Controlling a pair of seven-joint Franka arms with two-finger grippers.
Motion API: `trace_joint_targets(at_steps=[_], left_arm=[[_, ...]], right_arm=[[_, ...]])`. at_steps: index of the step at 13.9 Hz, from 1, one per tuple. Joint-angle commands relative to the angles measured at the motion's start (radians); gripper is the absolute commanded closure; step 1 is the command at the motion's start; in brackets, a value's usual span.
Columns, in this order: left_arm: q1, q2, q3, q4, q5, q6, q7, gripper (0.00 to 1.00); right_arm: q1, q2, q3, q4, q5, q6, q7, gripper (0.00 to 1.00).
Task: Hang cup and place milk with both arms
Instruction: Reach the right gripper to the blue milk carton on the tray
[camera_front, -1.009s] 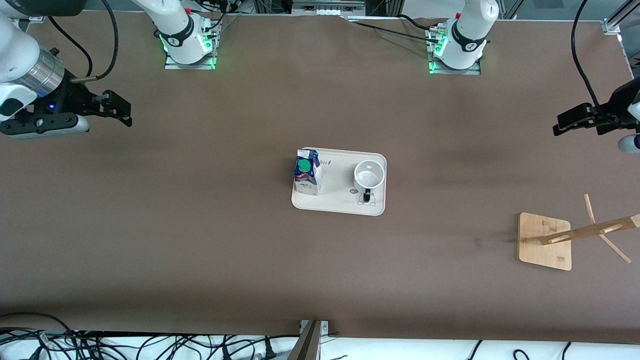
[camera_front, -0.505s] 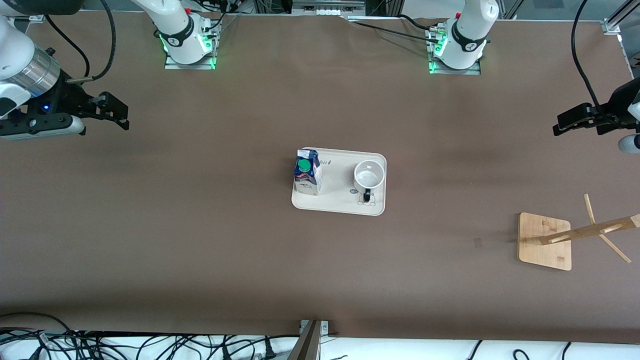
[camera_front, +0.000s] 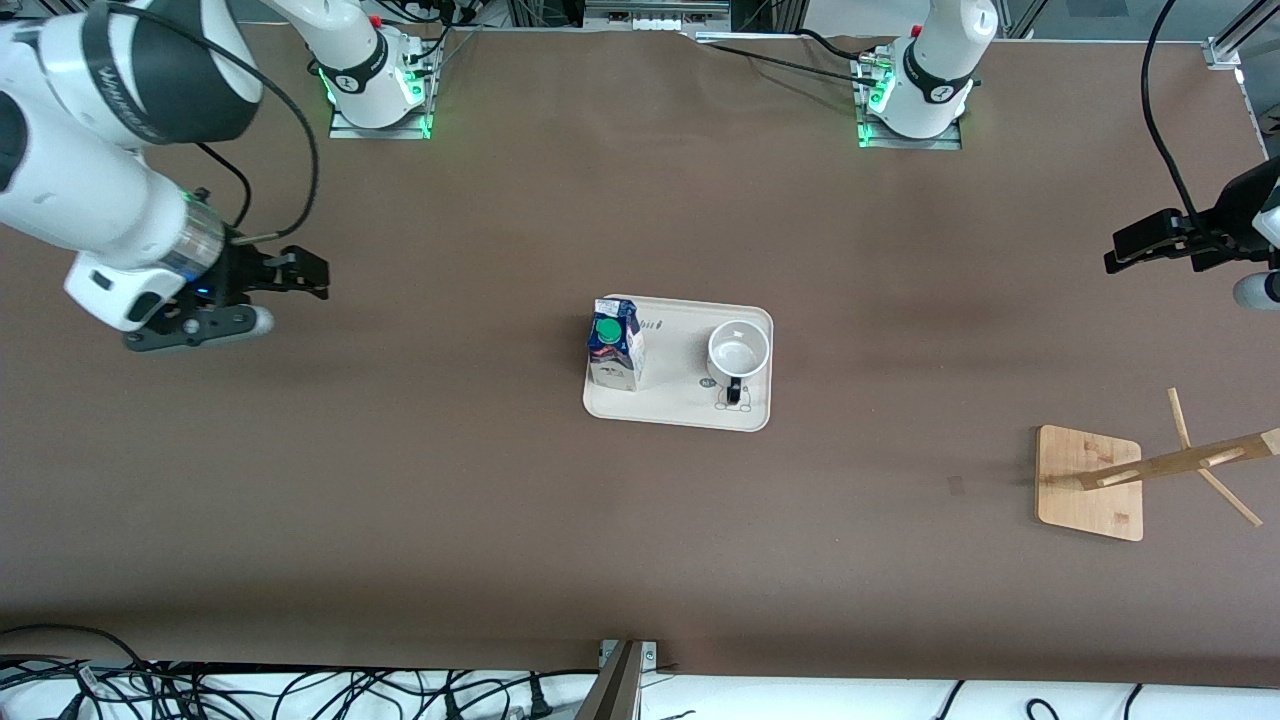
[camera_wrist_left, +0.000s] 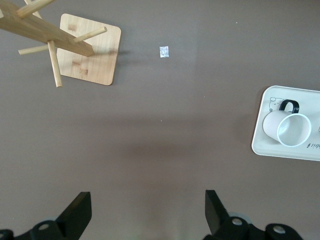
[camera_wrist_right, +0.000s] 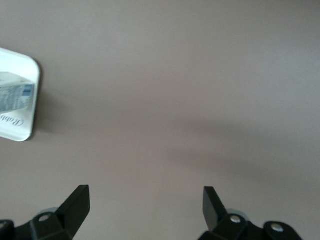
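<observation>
A white cup (camera_front: 738, 352) with a black handle stands upright on the cream tray (camera_front: 680, 415), at the tray's end toward the left arm. The blue and white milk (camera_front: 613, 350) carton with a green cap stands at the tray's other end. My right gripper (camera_front: 312, 277) hangs open over bare table toward the right arm's end, well apart from the tray. My left gripper (camera_front: 1116, 250) waits open over bare table at the left arm's end. The left wrist view shows the cup (camera_wrist_left: 287, 127) and its open gripper (camera_wrist_left: 148, 210). The right wrist view catches the milk (camera_wrist_right: 15, 95) and its open gripper (camera_wrist_right: 146, 205).
A wooden rack with pegs on a square bamboo base (camera_front: 1090, 480) stands toward the left arm's end, nearer the front camera than the tray; the rack's base (camera_wrist_left: 90, 50) also shows in the left wrist view. Brown tabletop surrounds the tray (camera_wrist_right: 22, 131). Cables lie along the front edge.
The right arm has swung in from the table's end toward the tray, its gripper still open. The left arm, tray, cup and milk have not moved.
</observation>
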Motion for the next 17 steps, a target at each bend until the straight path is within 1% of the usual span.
trace_joint_targets(at_steps=[1,2,3,6,7,8,10,13,17], left_arm=[[0.005,0.018,-0.002,0.011,0.017,-0.001,0.016,0.00],[0.003,0.032,-0.001,0.011,0.017,0.000,0.016,0.00],[0.003,0.038,-0.001,0.013,0.015,0.014,0.016,0.00],[-0.003,0.041,-0.005,0.011,0.017,0.028,0.024,0.00],[-0.005,0.050,-0.005,0.011,0.003,0.029,0.021,0.00],[-0.012,0.081,-0.007,0.011,0.004,0.029,0.019,0.00],[-0.035,0.130,-0.021,0.015,0.009,0.031,0.015,0.00],[-0.087,0.138,-0.021,0.013,0.020,0.081,0.007,0.00],[-0.089,0.156,-0.021,0.010,0.004,0.097,0.004,0.00]], right_arm=[[0.059,0.051,0.012,0.036,0.070,-0.010,0.132,0.00],[0.091,0.092,0.014,0.055,0.125,0.013,0.214,0.00],[0.131,0.129,0.014,0.066,0.155,0.043,0.295,0.00],[0.265,0.249,0.014,0.124,0.166,0.193,0.546,0.00],[0.310,0.287,0.014,0.148,0.166,0.242,0.628,0.00],[0.345,0.315,0.014,0.161,0.166,0.276,0.691,0.00],[0.387,0.341,0.014,0.162,0.164,0.318,0.743,0.00],[0.398,0.355,0.014,0.162,0.166,0.333,0.768,0.00],[0.415,0.376,0.014,0.164,0.192,0.390,0.779,0.00]])
